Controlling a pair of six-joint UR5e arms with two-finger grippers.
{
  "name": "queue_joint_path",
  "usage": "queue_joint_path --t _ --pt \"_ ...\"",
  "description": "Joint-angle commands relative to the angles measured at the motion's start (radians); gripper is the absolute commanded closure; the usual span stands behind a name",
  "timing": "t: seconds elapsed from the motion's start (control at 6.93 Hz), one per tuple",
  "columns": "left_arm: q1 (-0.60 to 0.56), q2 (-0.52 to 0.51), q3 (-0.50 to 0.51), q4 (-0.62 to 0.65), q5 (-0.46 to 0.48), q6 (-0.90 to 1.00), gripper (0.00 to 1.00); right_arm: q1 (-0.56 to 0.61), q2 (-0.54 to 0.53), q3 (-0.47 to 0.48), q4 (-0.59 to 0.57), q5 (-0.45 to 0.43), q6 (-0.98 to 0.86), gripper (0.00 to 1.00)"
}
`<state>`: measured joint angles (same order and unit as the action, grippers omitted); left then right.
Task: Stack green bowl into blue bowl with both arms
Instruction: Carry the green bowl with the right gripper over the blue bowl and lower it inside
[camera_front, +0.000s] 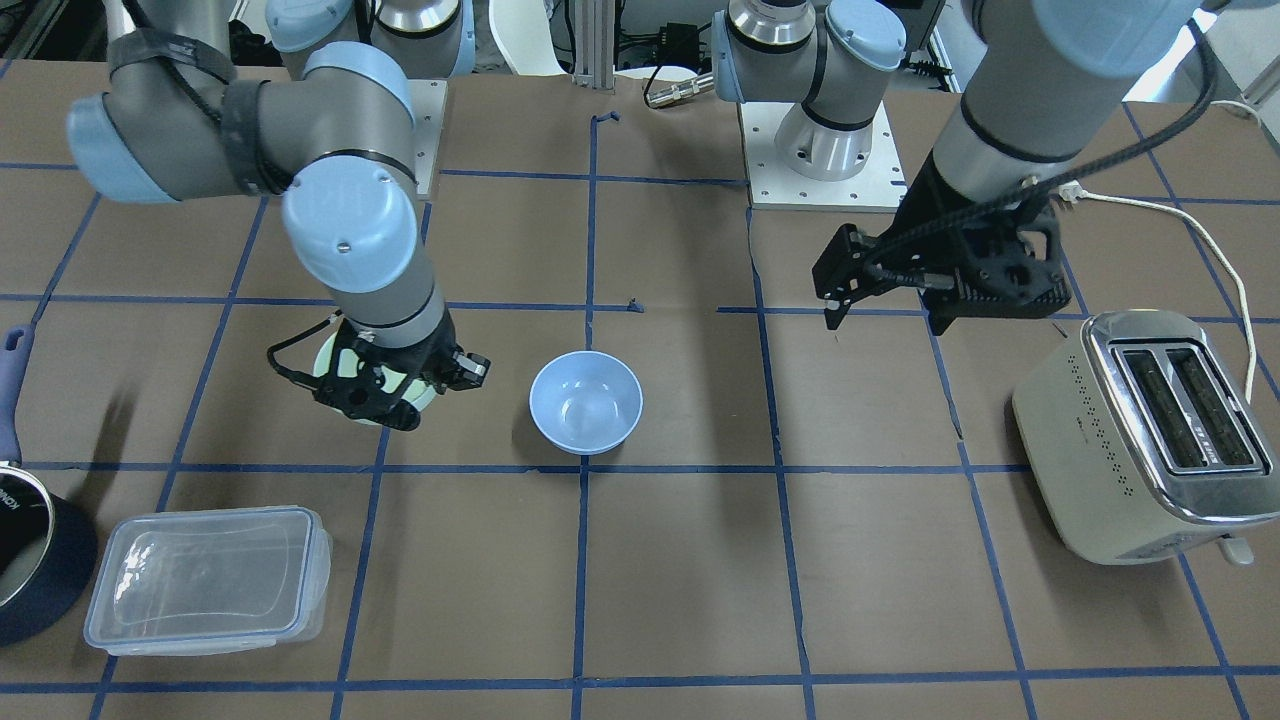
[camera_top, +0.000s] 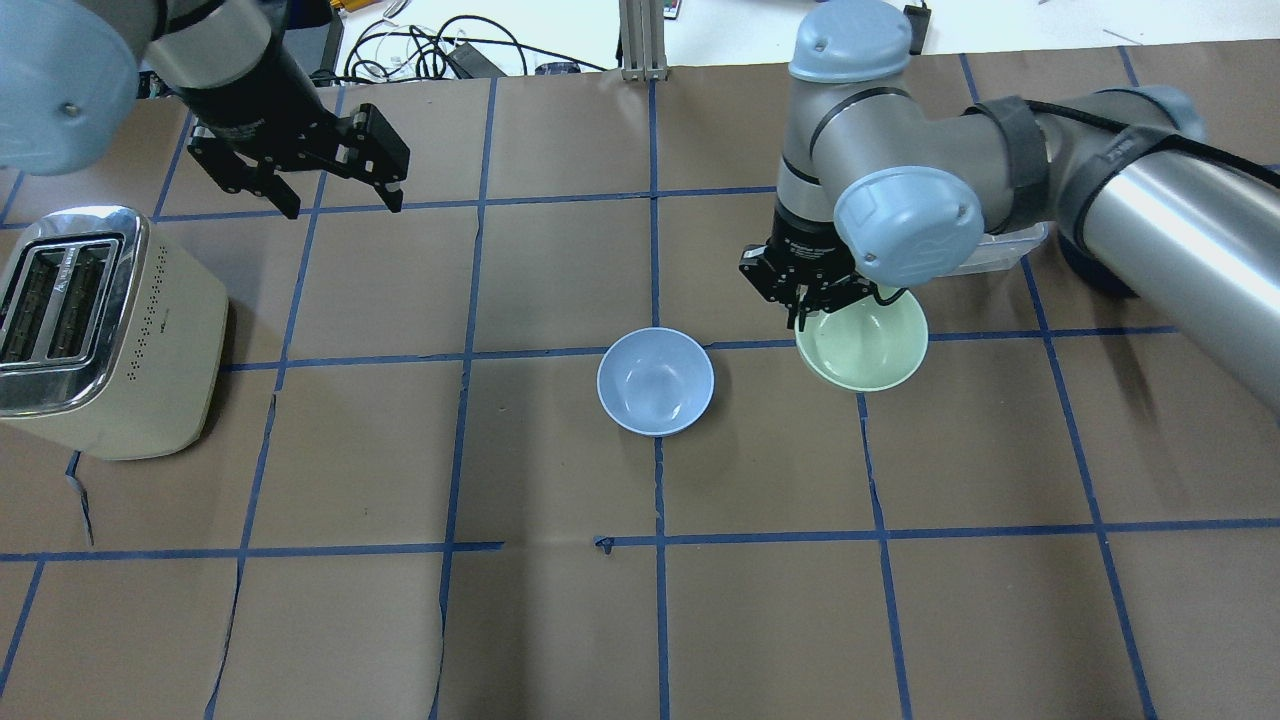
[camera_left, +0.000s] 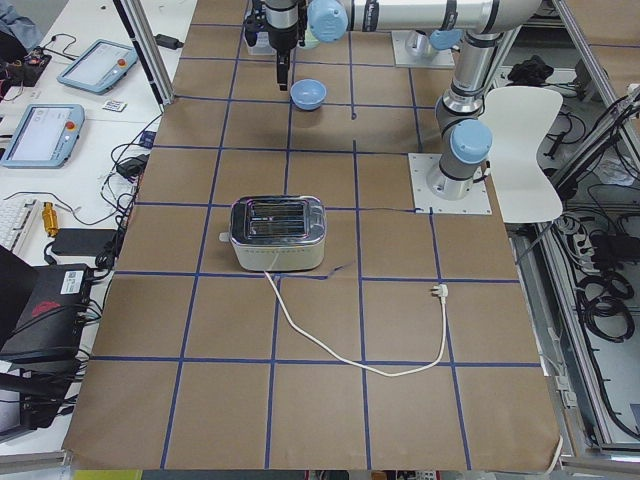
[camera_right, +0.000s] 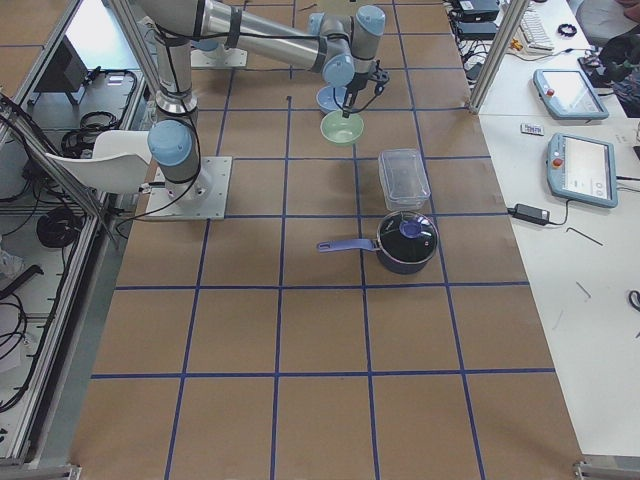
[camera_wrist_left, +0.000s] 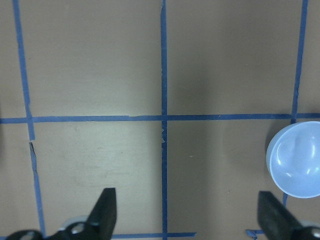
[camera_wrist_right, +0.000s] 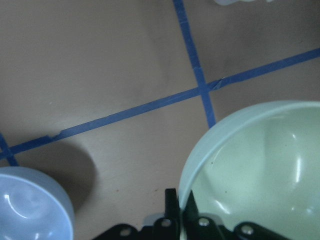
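The green bowl (camera_top: 870, 350) is to the right of the blue bowl (camera_top: 655, 382) in the overhead view, a short gap between them. My right gripper (camera_top: 805, 315) is shut on the green bowl's rim, on the side toward the blue bowl; the right wrist view shows the rim (camera_wrist_right: 260, 165) pinched between the fingers. The green bowl is lifted clear of the table. The blue bowl (camera_front: 586, 400) stands upright and empty. My left gripper (camera_top: 345, 205) is open and empty, raised above the table near the toaster, far from both bowls.
A cream toaster (camera_top: 90, 330) stands at the table's left side, its cord (camera_left: 350, 340) trailing away. A clear plastic container (camera_front: 205, 580) and a dark blue saucepan (camera_front: 30, 560) sit beyond the green bowl on the right arm's side.
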<state>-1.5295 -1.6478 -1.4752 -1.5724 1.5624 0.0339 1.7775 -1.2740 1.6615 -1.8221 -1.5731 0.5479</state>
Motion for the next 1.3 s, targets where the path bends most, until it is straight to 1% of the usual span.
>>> queue_joint_path --t 0.0,0.14,0.29,0.43,0.58,0.72,0.87,1.01,1.15 --pt "0.002 0.049 0.004 -0.020 0.002 -0.011 0.00 0.150 0.111 -0.127 0.007 0.016 0.186 1.00" --pt "-0.004 0.037 0.003 -0.020 -0.001 -0.037 0.00 0.187 0.155 -0.194 0.042 0.048 0.258 1.00" --pt "-0.021 0.030 0.001 -0.006 0.001 -0.081 0.00 0.207 0.189 -0.236 0.067 0.074 0.309 1.00" --pt "-0.034 0.022 -0.005 0.033 0.001 -0.080 0.00 0.233 0.211 -0.238 0.063 0.084 0.348 1.00" --pt "-0.034 0.034 -0.034 0.044 0.001 -0.075 0.00 0.238 0.216 -0.238 0.061 0.084 0.357 1.00" --pt "-0.032 0.049 -0.072 0.084 0.001 -0.068 0.00 0.238 0.216 -0.238 0.064 0.085 0.360 1.00" --pt "-0.034 0.055 -0.088 0.101 0.002 -0.069 0.00 0.243 0.223 -0.238 0.064 0.105 0.365 1.00" --pt "-0.034 0.056 -0.088 0.103 0.002 -0.069 0.00 0.246 0.229 -0.238 0.055 0.122 0.371 1.00" --pt "-0.034 0.049 -0.083 0.103 0.001 -0.080 0.00 0.244 0.232 -0.241 0.053 0.120 0.372 1.00"
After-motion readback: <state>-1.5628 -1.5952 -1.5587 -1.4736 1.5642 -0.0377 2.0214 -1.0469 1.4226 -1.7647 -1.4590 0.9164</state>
